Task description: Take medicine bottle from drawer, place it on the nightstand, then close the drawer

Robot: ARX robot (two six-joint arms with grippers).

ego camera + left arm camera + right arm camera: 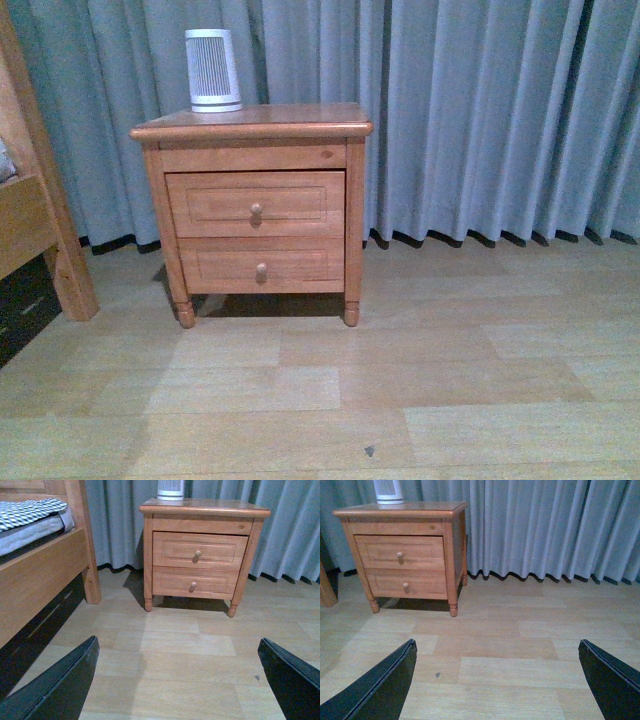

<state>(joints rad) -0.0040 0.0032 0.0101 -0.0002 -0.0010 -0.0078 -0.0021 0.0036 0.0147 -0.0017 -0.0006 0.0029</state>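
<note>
The nightstand is a honey-wood cabinet standing against the curtain, some way ahead of both arms. Its taller upper drawer has a round knob; the front is pushed in and no interior shows. The medicine bottle is hidden. In the left wrist view my left gripper is open over bare floor, facing the nightstand and drawer. My right gripper is likewise open over the floor, with the drawer far off. Neither arm shows in the front view.
A white ribbed device stands at the back left of the nightstand top. The shallower drawer sits below the taller one. A wooden bed frame stands to the left. Grey curtains hang behind. Wood-plank floor lies between me and the cabinet.
</note>
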